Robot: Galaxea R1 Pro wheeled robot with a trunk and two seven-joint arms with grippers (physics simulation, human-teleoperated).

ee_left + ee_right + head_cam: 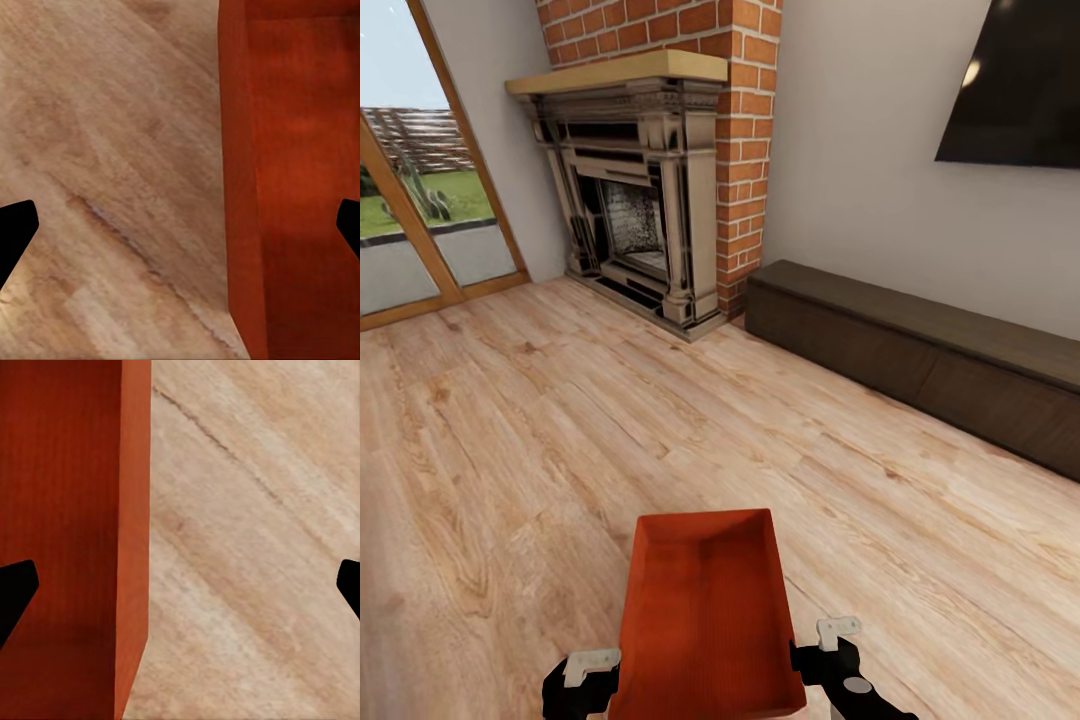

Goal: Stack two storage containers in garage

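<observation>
One orange-red storage container [705, 610] lies lengthwise in front of me on the light wood-plank floor of the living room, its ribbed inside facing up. My left gripper [588, 668] is at its near left corner and my right gripper [830, 648] at its near right corner. In the left wrist view the left gripper [187, 225] is open, its black fingers spread wide either side of the container's left wall [240, 187]. The right gripper [187, 585] is open the same way across the right wall [135, 525]. I cannot tell whether the container touches the floor.
A red-brick chimney with an ornate fireplace [635, 200] stands ahead at the left. A long low dark-brown cabinet [920, 350] runs along the right wall under a black TV [1020, 80]. Glass doors [420, 200] are at the far left. Wood floor [560, 400] stretches between.
</observation>
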